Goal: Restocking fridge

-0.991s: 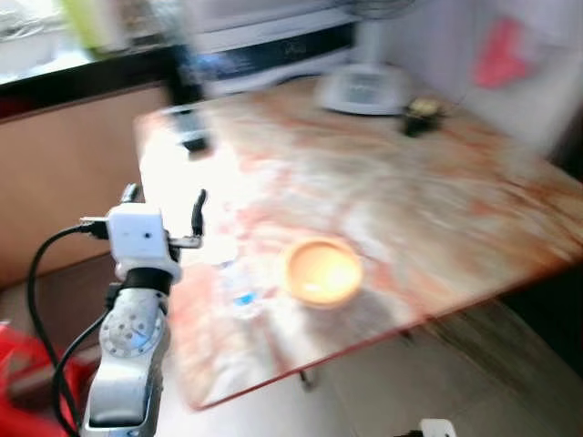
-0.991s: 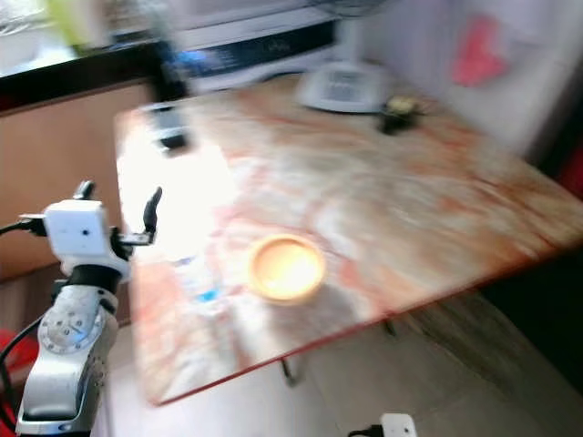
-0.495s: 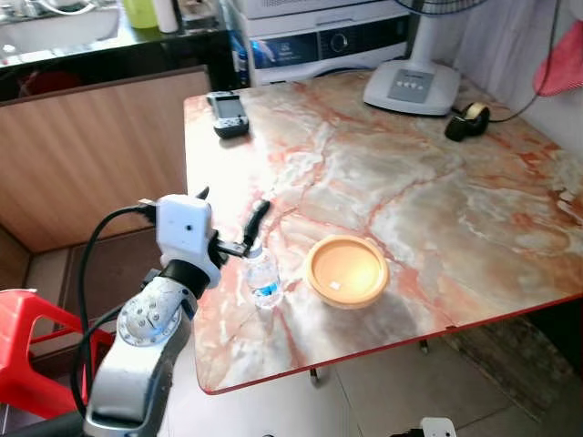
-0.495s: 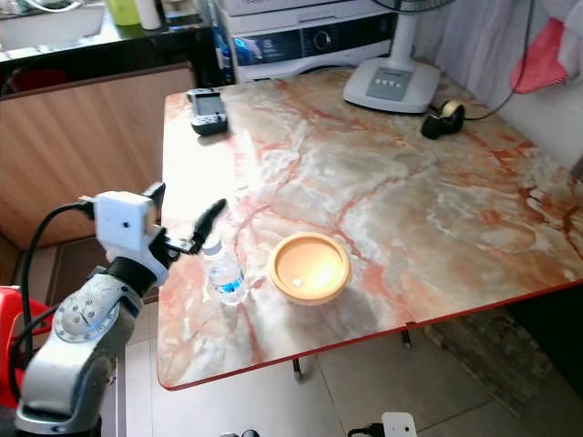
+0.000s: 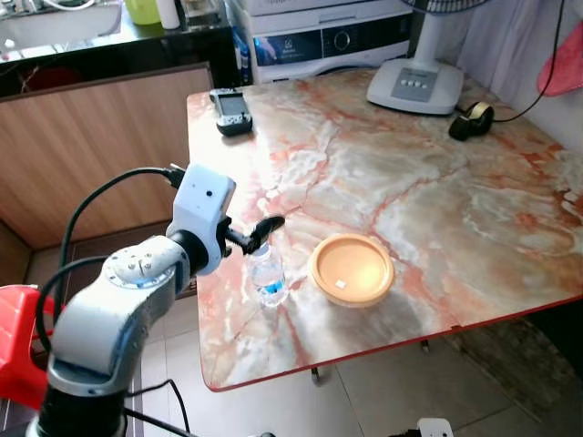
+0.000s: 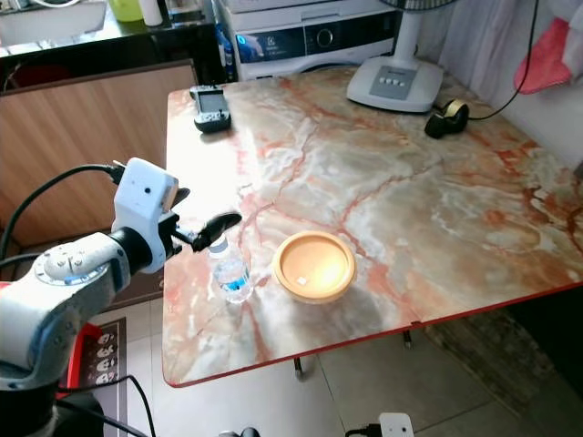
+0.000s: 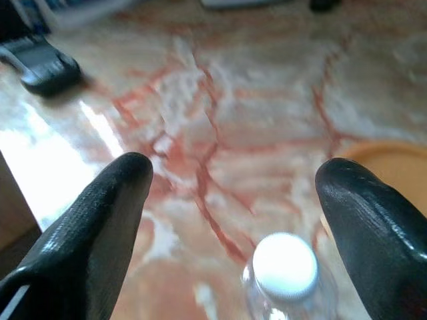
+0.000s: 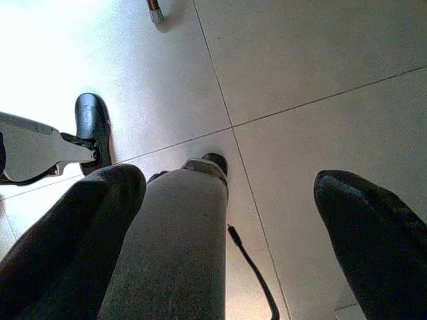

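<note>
- Marble-patterned table (image 5: 437, 209), veined pink and cream, stands on a pale tiled floor (image 8: 320, 60), with a wooden cabinet front (image 5: 100, 155) beyond its near-left side.
- Left gripper (image 7: 233, 200) hovers above the table's near-left part, fingers (image 7: 100, 220) spread wide.
- Small clear water bottle (image 5: 268, 276) stands upright just below and between those fingers, white cap (image 7: 285, 265) up; no finger touches it.
- Shallow orange bowl (image 5: 351, 269) sits just to the right of the gripper, close beside the bottle.
- Farther out from the gripper, a dark handheld device (image 5: 230, 111) lies near the far-left corner.
- Farthest off, a white fan base (image 5: 414, 85) and a roll of tape (image 5: 473, 119) sit by the far edge.
- Right gripper (image 8: 230, 220) hangs high over the floor, fingers spread.
</note>
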Controlling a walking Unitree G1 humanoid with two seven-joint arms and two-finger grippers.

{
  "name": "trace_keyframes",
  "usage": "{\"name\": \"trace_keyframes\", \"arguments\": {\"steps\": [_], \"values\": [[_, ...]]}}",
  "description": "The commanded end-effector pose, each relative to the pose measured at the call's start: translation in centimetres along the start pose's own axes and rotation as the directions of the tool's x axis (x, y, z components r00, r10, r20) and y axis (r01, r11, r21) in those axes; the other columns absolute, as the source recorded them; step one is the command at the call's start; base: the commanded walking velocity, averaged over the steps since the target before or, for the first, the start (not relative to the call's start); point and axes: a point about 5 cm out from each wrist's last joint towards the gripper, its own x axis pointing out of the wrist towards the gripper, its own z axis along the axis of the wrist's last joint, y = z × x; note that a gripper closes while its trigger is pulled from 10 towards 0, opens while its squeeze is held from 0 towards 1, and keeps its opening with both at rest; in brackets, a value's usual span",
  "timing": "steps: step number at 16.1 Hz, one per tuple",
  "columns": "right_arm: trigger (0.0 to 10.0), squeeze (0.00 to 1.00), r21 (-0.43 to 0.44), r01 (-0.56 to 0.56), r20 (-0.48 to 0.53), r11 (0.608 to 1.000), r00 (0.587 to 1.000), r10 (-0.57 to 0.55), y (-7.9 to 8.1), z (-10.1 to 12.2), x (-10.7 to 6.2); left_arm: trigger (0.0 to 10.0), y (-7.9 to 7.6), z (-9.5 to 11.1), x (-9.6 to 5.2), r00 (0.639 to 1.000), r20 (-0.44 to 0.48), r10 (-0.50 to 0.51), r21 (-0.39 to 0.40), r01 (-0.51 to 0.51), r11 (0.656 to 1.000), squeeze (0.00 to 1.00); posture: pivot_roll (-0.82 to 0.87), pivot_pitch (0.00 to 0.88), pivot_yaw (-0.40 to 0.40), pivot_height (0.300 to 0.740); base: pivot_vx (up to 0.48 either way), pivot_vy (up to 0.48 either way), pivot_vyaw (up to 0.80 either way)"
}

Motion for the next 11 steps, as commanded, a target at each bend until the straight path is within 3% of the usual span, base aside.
{"name": "trace_keyframes", "arguments": {"steps": [1,7,11], "values": [[10.0,0.00,0.007,-0.006,-0.020,1.000,1.000,0.006,0.2,-0.5,0.0,10.0,-0.6,0.4,-0.2,0.999,-0.003,-0.047,-0.006,0.047,0.999,0.00,0.08,0.101,0.030,0.740,0.000,0.000,0.00],[10.0,0.00,0.007,-0.006,-0.018,1.000,1.000,0.006,0.3,-0.5,0.0,10.0,-0.9,-1.0,0.1,0.989,-0.141,-0.050,-0.070,0.040,0.997,0.00,0.07,0.089,0.036,0.740,0.000,0.000,0.00],[10.0,0.00,0.006,-0.005,-0.018,1.000,1.000,0.005,0.2,-0.5,0.0,9.9,-0.8,-1.4,0.2,0.987,-0.155,-0.037,-0.105,0.021,0.994,0.00,0.06,0.087,0.035,0.740,0.000,0.000,0.00]]}}
